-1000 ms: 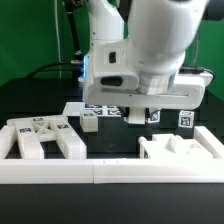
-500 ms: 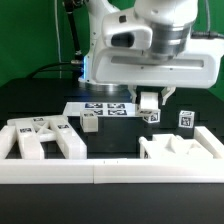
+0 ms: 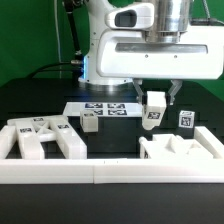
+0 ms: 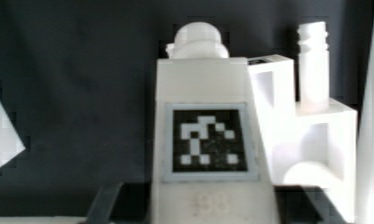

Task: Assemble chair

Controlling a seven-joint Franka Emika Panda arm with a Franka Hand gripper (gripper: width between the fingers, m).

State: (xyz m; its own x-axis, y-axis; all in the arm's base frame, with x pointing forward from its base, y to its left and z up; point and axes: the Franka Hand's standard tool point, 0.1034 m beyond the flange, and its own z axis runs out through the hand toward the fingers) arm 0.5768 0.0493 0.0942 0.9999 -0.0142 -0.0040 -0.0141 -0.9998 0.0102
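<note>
My gripper (image 3: 158,97) is shut on a white square chair post (image 3: 155,110) with a black-and-white tag and holds it above the table, just off the marker board (image 3: 105,108). In the wrist view the post (image 4: 210,120) fills the middle, with its tag facing the camera and a rounded peg (image 4: 198,40) at its far end. The dark fingers (image 4: 116,204) press on its two sides. A white slab-shaped chair part (image 3: 180,150) lies below and in front of it. Other tagged chair parts (image 3: 45,135) lie at the exterior view's left.
A small tagged white piece (image 3: 89,122) stands next to the marker board. Another tagged piece (image 3: 185,118) stands at the exterior view's right. A long plain white border rail (image 3: 110,172) runs along the front. The table is black and a green backdrop stands behind it.
The arm has risen and shifted slightly to the exterior view's right. It has lifted the tagged post off the table.
</note>
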